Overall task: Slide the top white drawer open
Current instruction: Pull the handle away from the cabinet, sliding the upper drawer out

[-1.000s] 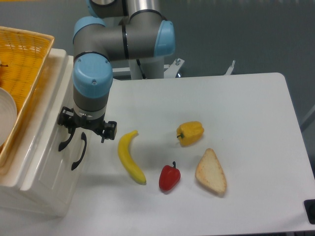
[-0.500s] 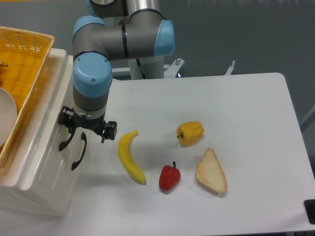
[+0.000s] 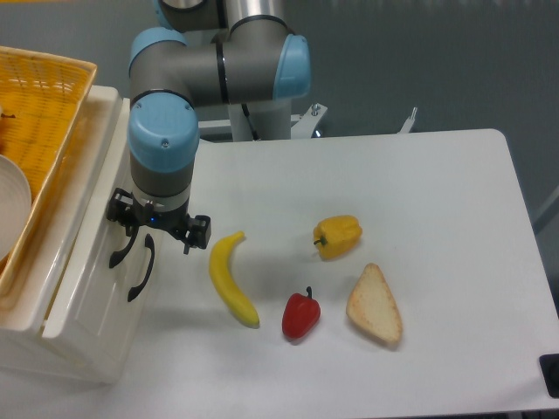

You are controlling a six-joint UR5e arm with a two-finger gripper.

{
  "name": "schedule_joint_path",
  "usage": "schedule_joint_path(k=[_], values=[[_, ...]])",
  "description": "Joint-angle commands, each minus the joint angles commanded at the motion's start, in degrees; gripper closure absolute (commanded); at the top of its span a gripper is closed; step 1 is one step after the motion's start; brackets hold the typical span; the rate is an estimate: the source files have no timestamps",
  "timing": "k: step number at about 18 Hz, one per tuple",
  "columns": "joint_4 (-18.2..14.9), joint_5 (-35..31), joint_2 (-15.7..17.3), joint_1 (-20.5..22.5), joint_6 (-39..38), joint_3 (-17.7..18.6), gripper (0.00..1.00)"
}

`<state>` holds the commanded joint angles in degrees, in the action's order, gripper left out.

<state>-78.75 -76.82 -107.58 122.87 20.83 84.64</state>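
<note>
Single fixed view only. Looked down steeply from above front edge of white table (image 3: 437, 175), facing toward arm's base at far side. Sat at middling range: took in most of tabletop, only far right corner included. Cut off cream cabinet (image 3: 83, 288) and yellow basket (image 3: 39, 105) at left edge, arm's upper links at top edge. Caught dark grey floor beyond table at top and right. No second view to compare.

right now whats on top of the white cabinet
A yellow wicker basket sits on the white cabinet, with part of a white round dish showing inside it. The rest of the basket's contents are cut off by the frame edge.
</note>
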Motion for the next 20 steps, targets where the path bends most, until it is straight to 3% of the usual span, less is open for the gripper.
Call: schedule_joint_path(k=[20], values=[[0.4,-1.2,-0.3,2.4,1.1,-0.6,0.01]])
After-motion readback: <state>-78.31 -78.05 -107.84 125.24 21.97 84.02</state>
